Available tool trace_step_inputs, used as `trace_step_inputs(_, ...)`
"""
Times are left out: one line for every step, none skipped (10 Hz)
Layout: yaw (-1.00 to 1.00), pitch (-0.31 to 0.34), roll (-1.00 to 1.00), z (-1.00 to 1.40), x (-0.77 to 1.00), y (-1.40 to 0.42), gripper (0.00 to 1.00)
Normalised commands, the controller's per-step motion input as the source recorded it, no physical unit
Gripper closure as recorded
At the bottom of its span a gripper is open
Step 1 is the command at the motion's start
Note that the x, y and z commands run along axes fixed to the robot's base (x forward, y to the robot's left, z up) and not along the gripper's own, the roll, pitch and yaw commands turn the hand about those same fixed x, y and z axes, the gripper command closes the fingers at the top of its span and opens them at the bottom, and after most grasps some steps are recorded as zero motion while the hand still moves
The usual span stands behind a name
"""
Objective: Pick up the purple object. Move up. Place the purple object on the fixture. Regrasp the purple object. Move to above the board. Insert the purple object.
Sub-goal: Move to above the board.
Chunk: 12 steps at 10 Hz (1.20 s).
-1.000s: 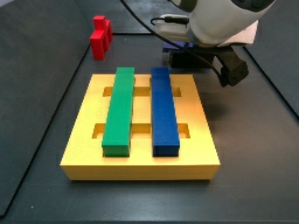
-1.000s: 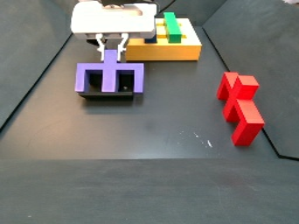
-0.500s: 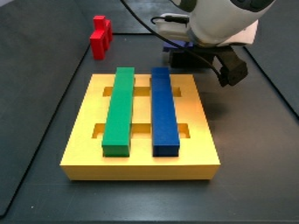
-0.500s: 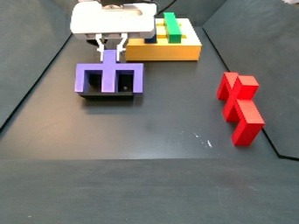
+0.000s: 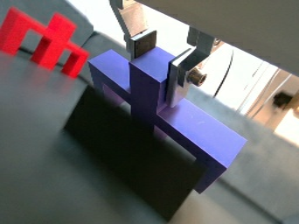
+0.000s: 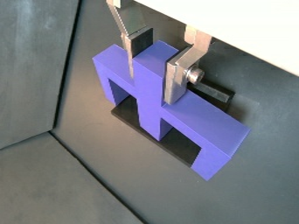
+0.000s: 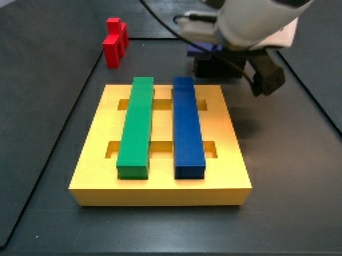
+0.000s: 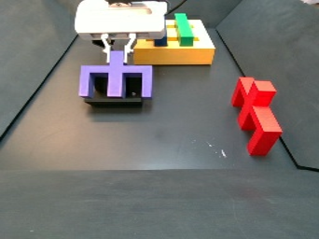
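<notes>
Pincer (image 6: 158, 59) sitting low over the purple object (image 6: 176, 118), its silver fingers (image 6: 177, 74) gripping the middle prong. Purple object (image 8: 117, 82) starting to lift off the black fixture (image 8: 115, 101), just beside the yellow board (image 8: 187, 52). Red stepped block (image 8: 256, 114) lying well apart on the dark desk (image 8: 162, 140).
</notes>
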Motion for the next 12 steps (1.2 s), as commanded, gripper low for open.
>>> trace_step_inputs(0.02,-0.01,-0.01,1.4,0.01,0.0,1.0)
trace_step_inputs(0.01,-0.049,-0.13,1.4,-0.03,0.01,1.0)
trace_step_inputs(0.01,-0.078,-0.09,1.4,-0.03,0.03,1.0)
trace_step_inputs(-0.02,-0.043,-0.07,1.4,-0.03,0.02,1.0)
trace_step_inputs(-0.03,-0.031,-0.05,1.4,-0.03,0.02,1.0)
trace_step_inputs(-0.04,0.0,-0.02,1.4,-0.05,0.01,1.0)
trace_step_inputs(-0.04,0.023,-0.01,0.58,-0.02,0.0,1.0)
trace_step_inputs(-0.03,0.042,0.01,0.19,0.01,0.01,1.0)
trace_step_inputs(0.06,0.129,-1.0,0.26,-0.93,-1.4,1.0)
trace_step_inputs(0.06,0.13,-1.0,0.27,-0.93,-1.4,1.0)
trace_step_inputs(0.08,0.11,-1.0,0.3,-1.0,-1.4,1.0)
trace_step_inputs(0.08,0.108,-1.0,0.27,-1.02,-1.4,1.0)
